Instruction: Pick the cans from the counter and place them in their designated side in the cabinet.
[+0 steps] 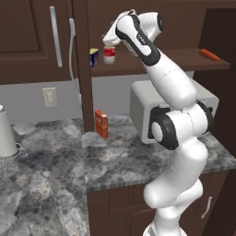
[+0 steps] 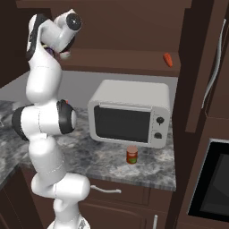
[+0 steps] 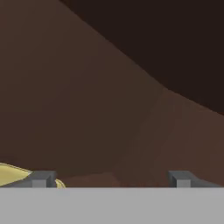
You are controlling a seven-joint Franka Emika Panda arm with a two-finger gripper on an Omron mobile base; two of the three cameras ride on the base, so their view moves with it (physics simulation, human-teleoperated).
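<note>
Orange-red can [image 2: 131, 155] on counter [image 2: 147, 170]; tool [image 3: 109, 178] wide open, empty, above banded can [image 1: 109, 55].

The scene is evenly and softly lit — a flat rendered light with no visible lamp and no hard glare. The white arm [image 1: 170, 92] reads brightest, with gentle shading on its undersides, and the microwave [image 2: 129, 114] shows a faint sheen on its dark door. The counter [image 1: 55, 161] is mid-toned, with a soft shadow at the foot of the cabinet [image 1: 27, 37], whose dark wood swallows detail. The hand view is dim and low in contrast — brown surfaces with blurred edges. Both base views are sharp throughout, without visible bending at the borders.
</note>
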